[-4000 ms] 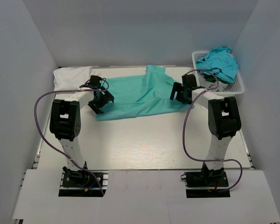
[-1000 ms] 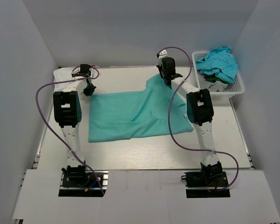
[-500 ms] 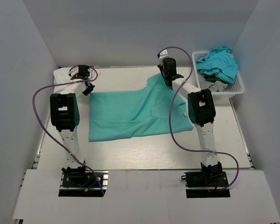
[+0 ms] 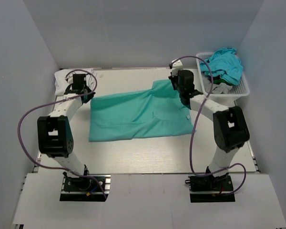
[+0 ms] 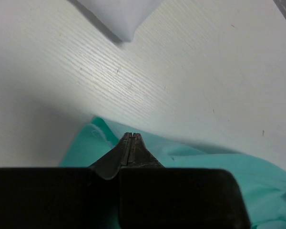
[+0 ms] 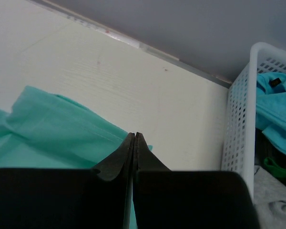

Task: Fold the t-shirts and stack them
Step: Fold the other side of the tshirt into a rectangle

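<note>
A mint-green t-shirt [image 4: 138,114] is spread across the middle of the table, its far edge held up by both grippers. My left gripper [image 4: 90,96] is shut at its far left corner, and the left wrist view shows the green cloth [image 5: 190,157] running under the shut tips [image 5: 132,136], its edge a little off the table. My right gripper [image 4: 176,86] is shut on the far right corner of the same shirt [image 6: 62,129], its tips [image 6: 135,136] at the hem. A white t-shirt [image 4: 63,78] lies in the far left corner. Turquoise-blue t-shirts [image 4: 225,64] are heaped in the basket.
The white mesh basket [image 4: 240,90] stands at the far right, close to my right arm; its wall [image 6: 238,124] shows just right of the right gripper. Grey walls enclose the table on three sides. Purple cables loop off both arms.
Both arms have swung their elbows outward and down, and both wrists have come nearer. The mint-green shirt's far edge has come slightly nearer with them. Both grippers stay shut.
</note>
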Available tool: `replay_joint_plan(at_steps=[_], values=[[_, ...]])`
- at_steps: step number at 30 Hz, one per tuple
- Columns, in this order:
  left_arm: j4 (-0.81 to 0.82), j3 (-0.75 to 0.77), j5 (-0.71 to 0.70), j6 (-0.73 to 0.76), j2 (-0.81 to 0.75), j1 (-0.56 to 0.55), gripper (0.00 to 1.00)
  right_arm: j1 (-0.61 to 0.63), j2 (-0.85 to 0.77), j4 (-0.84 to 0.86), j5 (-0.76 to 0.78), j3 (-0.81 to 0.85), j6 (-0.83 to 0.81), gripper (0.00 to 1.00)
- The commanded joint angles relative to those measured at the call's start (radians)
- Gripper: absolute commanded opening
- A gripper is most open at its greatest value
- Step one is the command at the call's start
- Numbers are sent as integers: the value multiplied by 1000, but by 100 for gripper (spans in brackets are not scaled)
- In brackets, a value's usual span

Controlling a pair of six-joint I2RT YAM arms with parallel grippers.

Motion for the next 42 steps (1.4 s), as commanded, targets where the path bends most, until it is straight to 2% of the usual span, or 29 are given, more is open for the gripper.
replay_joint_plan(at_steps=[1,4,10,15,20,25,26,27,28,29,31,33,34,38,39,40,41,42], values=[[68,-111,71,-16,-139,-9,0,30,-112,64,-53,-123,49,0],[54,-179,83,-26,-214,-9,0,62,-212,59,-14,-243,72,0],[-33,-266,19,-80,-306,-9,0,98,-442,30,49,-460,103,0],[-116,-335,-51,-147,-340,-9,0,113,-578,24,55,-635,221,0],[-150,-378,-91,-200,-352,-9,0,118,-620,-62,104,-695,255,0],[-196,-378,-134,-230,-328,-9,0,118,-631,-125,216,-746,390,0],[-196,-369,-121,-240,-319,-9,0,116,-626,-165,219,-747,410,22],[-226,-355,-121,-250,-294,-9,1,121,-623,-179,222,-746,428,29],[-248,-343,-121,-264,-279,0,22,119,-617,-197,216,-739,440,34],[-283,-309,-130,-281,-262,1,38,122,-608,-249,202,-736,453,45],[-421,-263,-194,-328,-215,10,67,121,-608,-292,196,-724,505,47],[-563,-178,-245,-380,-193,10,83,124,-641,-354,185,-727,520,48],[-588,-151,-257,-381,-193,10,100,121,-657,-387,170,-735,539,50],[-590,-46,-220,-339,-217,-4,100,121,-749,-366,96,-709,504,69],[-570,-45,-181,-318,-226,-4,100,119,-751,-314,61,-698,500,82],[-520,-35,-148,-266,-242,-4,100,119,-746,-302,44,-675,499,90],[-494,-35,-115,-241,-242,-13,100,118,-740,-288,-30,-654,496,90],[-461,-35,-23,-214,-242,-13,100,121,-719,-236,-63,-641,491,90]])
